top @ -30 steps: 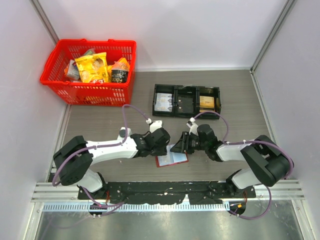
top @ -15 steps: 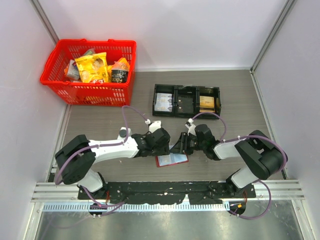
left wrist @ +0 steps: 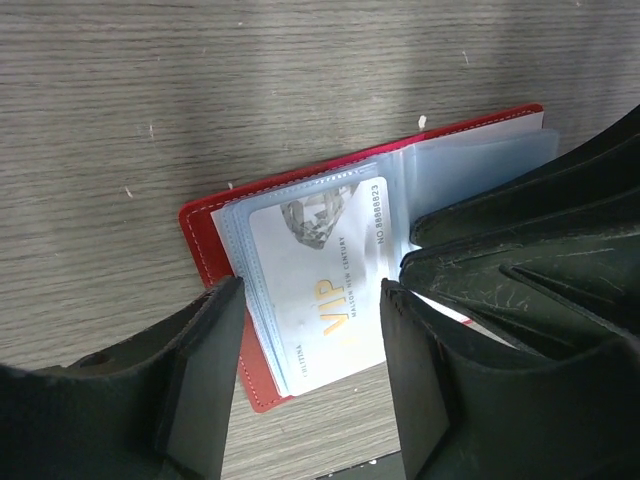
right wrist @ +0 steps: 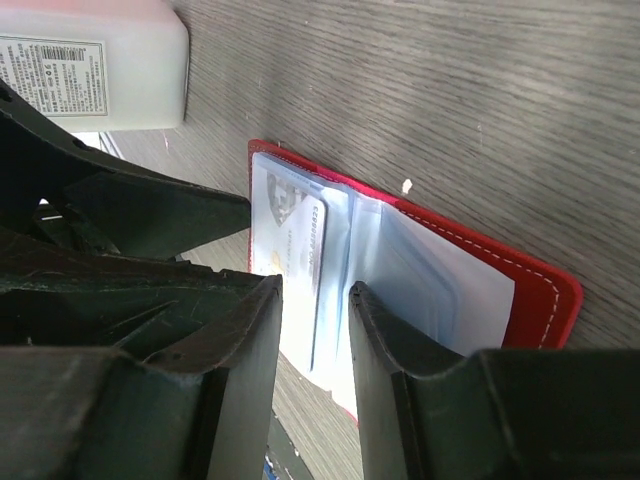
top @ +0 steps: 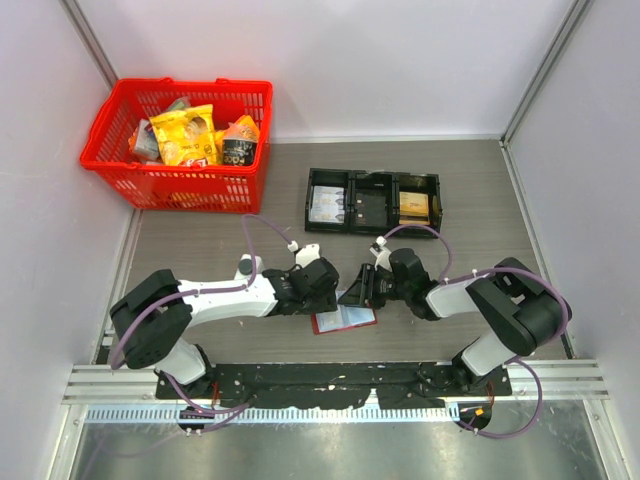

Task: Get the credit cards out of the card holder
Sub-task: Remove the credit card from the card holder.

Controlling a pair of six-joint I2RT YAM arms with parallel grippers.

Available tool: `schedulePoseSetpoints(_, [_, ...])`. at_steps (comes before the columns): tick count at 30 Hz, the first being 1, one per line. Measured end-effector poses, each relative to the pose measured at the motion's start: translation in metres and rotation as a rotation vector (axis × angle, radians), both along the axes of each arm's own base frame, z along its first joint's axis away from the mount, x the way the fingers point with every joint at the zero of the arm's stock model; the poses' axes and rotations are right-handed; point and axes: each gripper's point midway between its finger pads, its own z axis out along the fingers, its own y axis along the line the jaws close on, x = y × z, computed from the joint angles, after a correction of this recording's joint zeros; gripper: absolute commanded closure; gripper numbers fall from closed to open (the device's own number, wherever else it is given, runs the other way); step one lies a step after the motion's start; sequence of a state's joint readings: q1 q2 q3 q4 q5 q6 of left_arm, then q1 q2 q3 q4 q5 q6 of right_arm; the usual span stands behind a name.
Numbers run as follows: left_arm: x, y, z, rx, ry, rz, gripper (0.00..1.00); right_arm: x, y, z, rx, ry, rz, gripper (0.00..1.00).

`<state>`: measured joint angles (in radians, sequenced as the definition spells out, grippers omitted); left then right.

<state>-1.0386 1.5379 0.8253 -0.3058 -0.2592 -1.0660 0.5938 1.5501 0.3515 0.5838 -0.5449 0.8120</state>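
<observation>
overhead, red basket (top: 185, 185) and black tray (top: 372, 174) sit well beyond the fingers; left gripper (top: 326, 296) and right gripper (top: 353, 296) crowd the card holder (top: 345, 321) from either side. left wrist: fingers (left wrist: 205, 380) spread, straddling a credit card (left wrist: 320, 285) in its sleeve, the other arm's finger covering the far page. right wrist: fingers (right wrist: 245, 350) narrowly apart over the sleeves; gripping or not, cannot tell.
</observation>
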Motion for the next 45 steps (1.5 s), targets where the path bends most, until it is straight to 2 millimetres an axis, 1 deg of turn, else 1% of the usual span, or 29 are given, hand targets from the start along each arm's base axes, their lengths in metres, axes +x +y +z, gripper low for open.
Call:
schedulePoseSetpoints(3, [0.0, 0.0, 0.0, 0.0, 0.001, 0.001, 0.48, 0.0, 0.001, 0.0, 0.006, 0.0, 0.001, 0.62])
schedulePoseSetpoints(7, [-0.001, -0.002, 0.001, -0.012, 0.007, -0.005, 0.5, 0.001, 0.002, 0.0, 0.012, -0.001, 0.003, 0.62])
schedulePoseSetpoints(11, [-0.001, -0.006, 0.002, -0.028, 0.01, -0.009, 0.58, 0.001, 0.003, 0.0, 0.014, 0.0, 0.004, 0.62])
schedulePoseSetpoints(14, [-0.001, -0.007, 0.005, -0.044, 0.011, -0.009, 0.6, 0.001, 0.003, 0.0, 0.014, 0.0, 0.004, 0.62])
schedulePoseSetpoints(17, [0.0, -0.013, 0.014, -0.09, 0.002, -0.003, 0.61, 0.001, 0.003, 0.0, 0.016, 0.002, 0.003, 0.62])
schedulePoseSetpoints(22, [0.005, -0.031, 0.041, -0.228, -0.036, 0.009, 0.62, 0.003, 0.006, 0.0, 0.033, 0.007, 0.001, 0.62])
schedulePoseSetpoints(25, [0.007, -0.036, 0.046, -0.257, -0.045, 0.008, 0.61, 0.003, 0.006, 0.001, 0.042, 0.008, -0.003, 0.62])
schedulePoseSetpoints(28, [0.007, -0.034, 0.045, -0.253, -0.045, 0.011, 0.56, 0.002, 0.006, 0.001, 0.047, 0.011, -0.007, 0.62])
schedulePoseSetpoints(30, [0.007, -0.031, 0.042, -0.238, -0.047, 0.017, 0.51, 0.002, 0.006, 0.001, 0.047, 0.014, -0.008, 0.62])
schedulePoseSetpoints(36, [0.006, -0.011, 0.025, -0.154, -0.044, 0.049, 0.48, 0.002, 0.006, 0.001, 0.047, 0.015, -0.009, 0.62])
schedulePoseSetpoints(41, [0.007, -0.007, 0.018, -0.135, -0.037, 0.056, 0.46, 0.003, 0.006, 0.0, 0.05, 0.016, -0.01, 0.63])
schedulePoseSetpoints(45, [0.006, -0.005, 0.008, -0.105, -0.022, 0.054, 0.4, 0.002, 0.006, 0.0, 0.05, 0.016, -0.01, 0.63])
